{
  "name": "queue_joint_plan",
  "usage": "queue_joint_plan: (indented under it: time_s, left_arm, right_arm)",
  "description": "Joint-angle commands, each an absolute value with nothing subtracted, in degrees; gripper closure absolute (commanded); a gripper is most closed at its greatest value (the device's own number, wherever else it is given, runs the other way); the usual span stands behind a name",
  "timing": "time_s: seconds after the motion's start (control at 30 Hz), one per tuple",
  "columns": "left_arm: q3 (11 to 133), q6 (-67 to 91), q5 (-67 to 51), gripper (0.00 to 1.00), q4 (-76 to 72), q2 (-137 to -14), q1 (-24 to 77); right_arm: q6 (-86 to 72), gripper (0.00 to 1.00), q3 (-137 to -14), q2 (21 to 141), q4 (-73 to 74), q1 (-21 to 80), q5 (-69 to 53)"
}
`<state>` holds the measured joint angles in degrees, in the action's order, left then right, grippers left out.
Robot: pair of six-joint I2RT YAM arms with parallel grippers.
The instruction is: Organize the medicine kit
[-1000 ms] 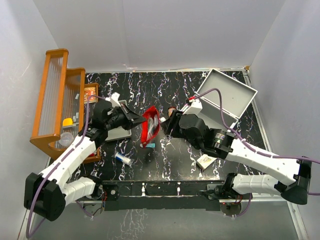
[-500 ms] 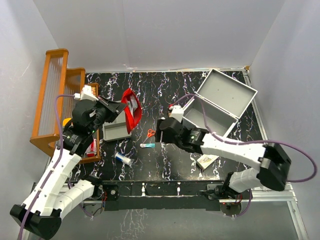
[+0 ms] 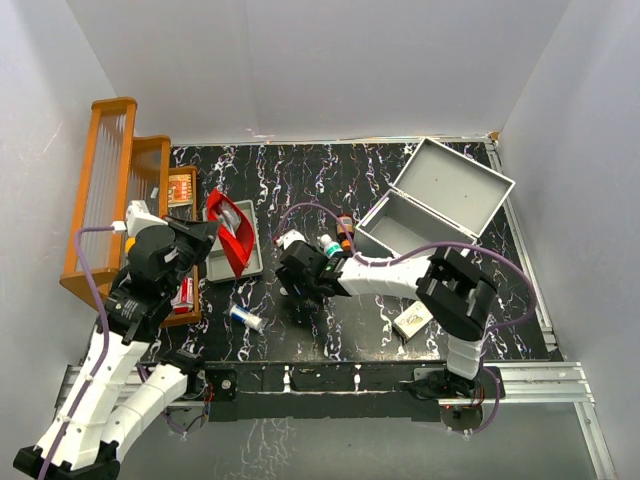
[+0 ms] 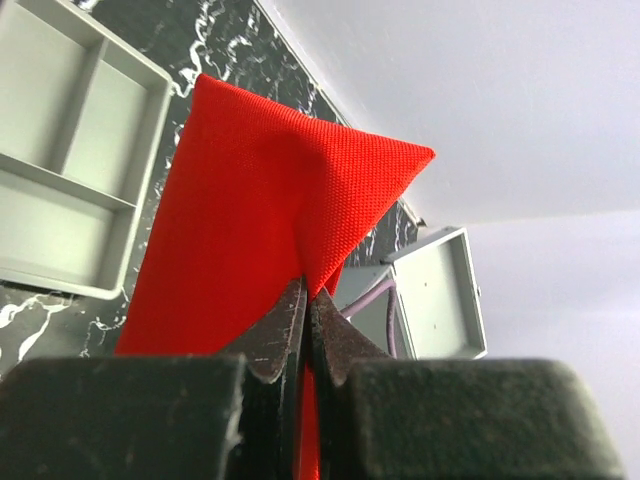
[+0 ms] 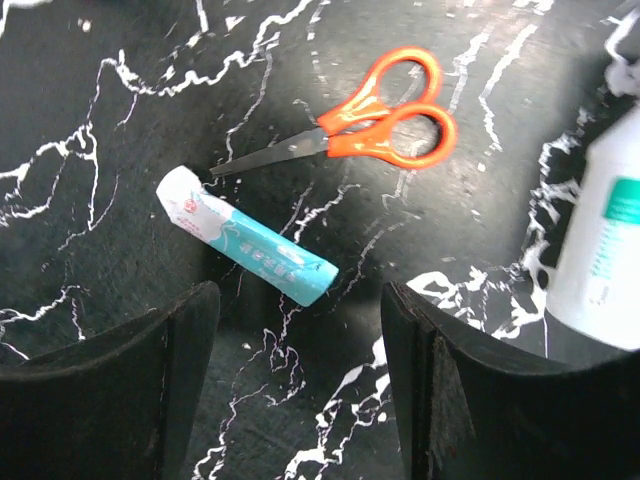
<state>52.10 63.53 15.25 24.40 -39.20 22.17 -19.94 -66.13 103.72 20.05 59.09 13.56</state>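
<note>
our right pincer (image 5: 297,310) hangs apart over the small teal-and-white tube (image 5: 245,250); we should centre, then drop squarely, probably clearing the orange-handled scissors (image 5: 350,125).

The left arm (image 3: 100,362) and right arm (image 3: 385,282) were built of white links joined by black cylindrical joints. A thin purple cable (image 3: 96,293) was run along each arm and ended in a small white connector (image 3: 137,214). The bases (image 3: 207,382) were made of black metal, with wiring exposed. The left gripper (image 4: 308,292) was fitted with dark, worn, tapered fingers (image 4: 275,338) on a matte black block. The right gripper (image 5: 300,298) was fitted with broad black fingers (image 5: 175,385) with rounded edges.
</note>
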Motion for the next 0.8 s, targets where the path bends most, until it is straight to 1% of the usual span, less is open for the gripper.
queue_joint_plan:
  time_s: [0.0, 0.07, 0.13, 0.2, 0.3, 0.4, 0.53, 0.77]
  left_arm:
    - [51.08, 65.0, 22.85, 1.0, 25.4, -35.93, 21.8]
    - [51.13, 64.84, 23.32, 1.0, 25.75, -35.61, 21.75]
    - [51.39, 64.85, 23.47, 1.0, 26.2, -35.72, 21.8]
    - [51.66, 64.64, 23.3, 1.0, 26.46, -35.94, 21.8]
    - [51.77, 64.4, 23.42, 1.0, 26.6, -35.9, 21.8]
    - [51.69, 63.99, 23.47, 1.0, 26.3, -35.77, 21.8]
    - [51.53, 63.76, 23.08, 1.0, 26.15, -35.95, 21.81]
    - [50.82, 63.86, 22.01, 1.0, 25.64, -36.54, 21.82]
  right_arm:
    - [-9.58, 0.37, -71.26, 106.28, 18.11, 58.91, 8.67]
    - [-7.91, 0.38, -72.67, 107.92, 18.34, 58.83, 8.53]
    - [-5.77, 0.47, -73.83, 109.38, 18.71, 58.92, 7.69]
    - [-3.37, 0.52, -75.26, 111.01, 20.15, 58.87, 5.93]
    - [-1.64, 0.55, -76.31, 112.65, 21.6, 58.8, 5.11]
    - [-0.98, 0.6, -76.29, 113.55, 22.78, 58.73, 4.05]
    - [-1.58, 0.73, -76.5, 113.41, 23.97, 58.69, 3.58]
    - [-7.26, 0.86, -74.1, 111.04, 22.75, 58.35, 4.99]
